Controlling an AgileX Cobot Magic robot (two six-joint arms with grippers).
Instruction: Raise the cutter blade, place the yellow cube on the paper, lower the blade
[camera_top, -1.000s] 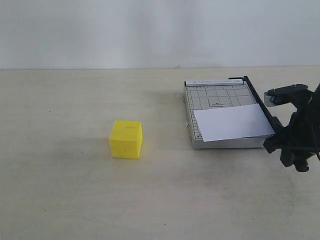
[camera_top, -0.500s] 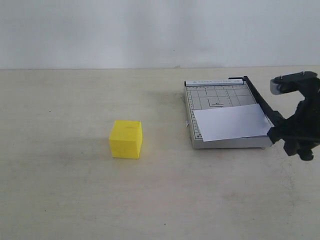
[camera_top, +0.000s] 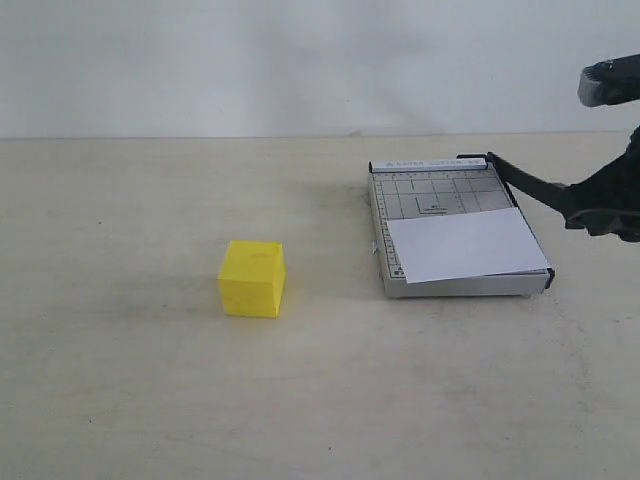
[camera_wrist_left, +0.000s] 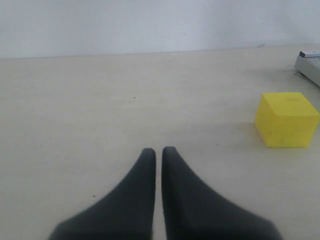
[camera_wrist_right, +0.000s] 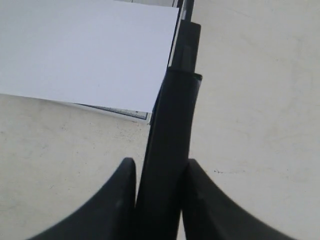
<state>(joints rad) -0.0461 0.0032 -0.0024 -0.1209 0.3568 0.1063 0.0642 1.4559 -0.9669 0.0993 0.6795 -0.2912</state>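
Plainly, the yellow cube (camera_top: 252, 279) sits on the table (camera_top: 120, 400) well apart from the paper (camera_top: 465, 245), off the left edge of the grey trimmer base (camera_top: 430, 195), with bare surface between them. The paper covers the near part of the base, its top free. The cutter blade (camera_top: 528, 183) stands raised: its long axis runs from the hinge at the base's far right corner up and out to the right, clear of the sheet.

The right gripper (camera_wrist_right: 160, 165) pinches the blade's thick black handle (camera_wrist_right: 170, 140) between its fingers, so that arm is occupied. The cube lies on the left arm's side, and that arm looks the likelier one to fetch it. In the left wrist view the left gripper (camera_wrist_left: 156, 152) has its fingers pressed together and holds nothing. The cube is ahead of it and off its line, towards the trimmer. I judge it must spread first, then swing that way.
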